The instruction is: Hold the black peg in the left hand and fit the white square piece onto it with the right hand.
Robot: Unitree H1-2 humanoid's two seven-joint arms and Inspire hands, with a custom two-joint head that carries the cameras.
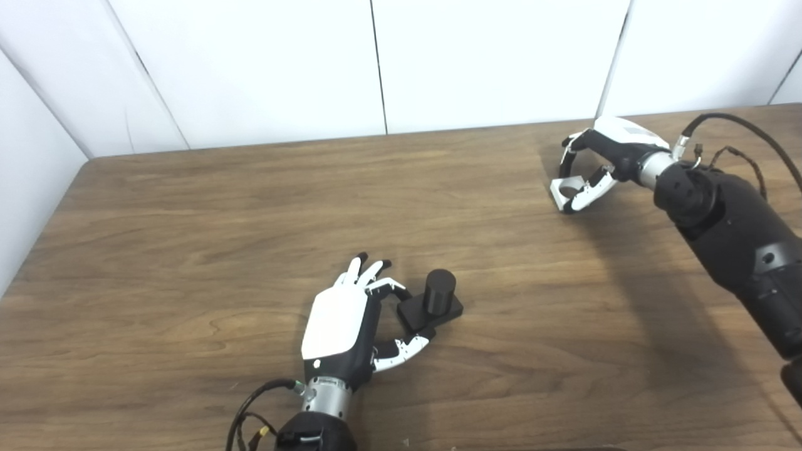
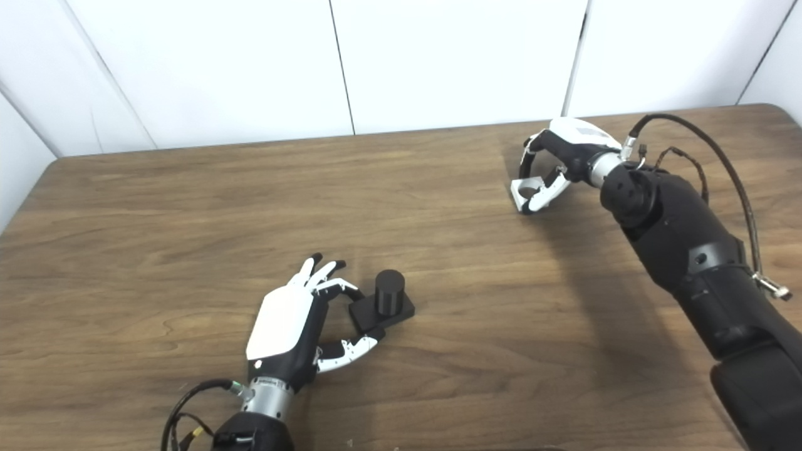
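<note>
A: What is sitting nearest on the desk (image 1: 188,207)?

B: The left hand (image 1: 351,319), fingers (image 1: 401,349) curling around the black peg (image 1: 432,300)'s base.

A: And farther back?

B: The right hand (image 2: 557,166), fingers closing on the white square piece (image 2: 525,190), resting on the desk.

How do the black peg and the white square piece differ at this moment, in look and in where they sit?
The black peg is a dark cylinder upright on a square base, near the table's front by the left robot hand; the white square piece is pale, flat, with a round hole, far right at the right robot hand. Both rest on the table.
</note>
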